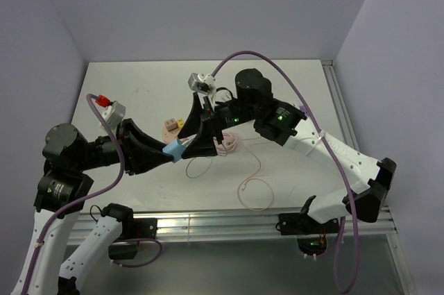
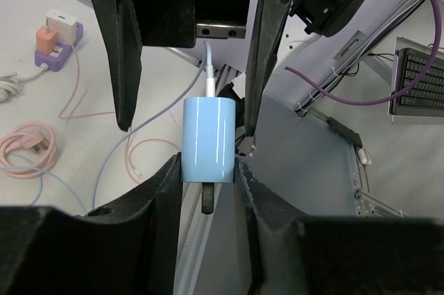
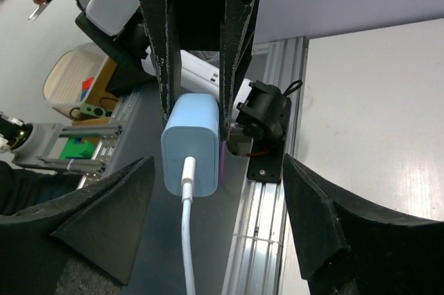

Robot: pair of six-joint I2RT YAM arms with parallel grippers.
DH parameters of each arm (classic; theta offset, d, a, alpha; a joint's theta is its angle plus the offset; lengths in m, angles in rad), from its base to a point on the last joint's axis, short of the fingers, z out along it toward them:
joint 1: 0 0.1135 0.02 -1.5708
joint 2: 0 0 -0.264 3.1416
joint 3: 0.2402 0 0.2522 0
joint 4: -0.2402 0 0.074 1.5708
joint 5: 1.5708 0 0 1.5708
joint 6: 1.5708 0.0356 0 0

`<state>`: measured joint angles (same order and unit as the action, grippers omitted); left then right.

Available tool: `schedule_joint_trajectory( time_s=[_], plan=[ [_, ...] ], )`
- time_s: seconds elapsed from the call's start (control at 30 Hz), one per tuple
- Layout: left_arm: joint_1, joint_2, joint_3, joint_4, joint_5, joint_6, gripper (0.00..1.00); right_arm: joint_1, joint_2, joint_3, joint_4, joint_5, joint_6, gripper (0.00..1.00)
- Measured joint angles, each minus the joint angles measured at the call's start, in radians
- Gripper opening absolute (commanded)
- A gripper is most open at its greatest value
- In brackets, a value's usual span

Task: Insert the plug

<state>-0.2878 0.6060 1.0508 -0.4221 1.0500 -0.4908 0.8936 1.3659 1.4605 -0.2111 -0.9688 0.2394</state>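
Observation:
A light blue charger (image 2: pixel 207 139) hangs above the table's near edge, with my left gripper (image 2: pixel 208 168) shut on its sides. The plug (image 2: pixel 208 81), a white connector on a white cable, sits in the port on the charger's end; the right wrist view shows the same plug (image 3: pixel 186 173) in the charger (image 3: pixel 192 135). My right gripper (image 3: pixel 215 212) stands open, its fingers (image 3: pixel 114 205) wide on either side of the cable and touching neither it nor the charger. From above, the charger (image 1: pixel 175 149), left gripper (image 1: pixel 177 150) and right gripper (image 1: pixel 203 146) meet at the table's middle front.
A purple dock (image 2: pixel 59 48) holding an orange and a white charger stands on the table, with a coiled pink cable (image 2: pixel 28 142) near it. A thin pink cable loop (image 1: pixel 253 194) lies near the front. An aluminium rail (image 1: pixel 229 224) runs along the near edge.

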Motion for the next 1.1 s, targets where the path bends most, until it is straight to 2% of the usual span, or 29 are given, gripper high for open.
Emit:
schedule_joint_trajectory(
  time_s=[0.1,0.47,0.57,0.6,0.63,0.73,0.77,0.8,0.83,0.87,0.9,0.97,1.1],
  plan=[
    [0.000,0.000,0.000,0.000,0.000,0.000,0.00,0.007,0.013,0.000,0.002,0.000,0.008,0.71],
    [0.000,0.001,-0.003,0.002,0.000,0.000,0.00,0.012,0.016,0.000,0.057,-0.017,0.063,0.55],
    [0.000,0.001,-0.009,0.009,-0.001,0.001,0.00,0.014,0.017,0.000,0.078,-0.043,0.076,0.27],
    [0.000,0.001,-0.012,0.011,0.002,0.001,0.00,0.015,0.018,0.000,0.079,-0.043,0.076,0.03],
    [0.000,0.001,-0.013,0.013,0.003,0.001,0.01,0.016,0.019,0.000,0.077,-0.046,0.077,0.00],
    [0.000,0.002,-0.013,-0.008,-0.007,0.007,0.00,0.016,0.032,0.014,0.058,-0.049,0.076,0.00],
    [0.000,0.002,-0.013,-0.017,-0.016,0.009,0.04,0.016,0.037,0.019,0.050,-0.048,0.073,0.00],
    [0.000,0.004,-0.009,-0.034,-0.028,0.013,0.16,0.015,0.040,0.020,0.043,-0.046,0.069,0.00],
    [0.000,0.007,-0.005,-0.051,-0.038,0.018,0.31,0.015,0.041,0.020,0.038,-0.040,0.065,0.00],
    [-0.002,0.012,0.002,-0.075,-0.055,0.025,0.62,0.015,0.041,0.020,0.032,-0.029,0.062,0.00],
    [-0.003,0.018,0.012,-0.095,-0.090,0.030,0.73,0.015,0.041,0.020,0.029,-0.006,0.058,0.00],
    [-0.006,0.041,0.043,-0.143,-0.225,0.023,0.85,0.023,0.041,0.020,0.027,0.060,0.050,0.00],
    [-0.010,0.064,0.088,-0.268,-0.544,-0.021,0.93,0.014,0.063,0.034,0.005,0.241,0.036,0.00]
  ],
)
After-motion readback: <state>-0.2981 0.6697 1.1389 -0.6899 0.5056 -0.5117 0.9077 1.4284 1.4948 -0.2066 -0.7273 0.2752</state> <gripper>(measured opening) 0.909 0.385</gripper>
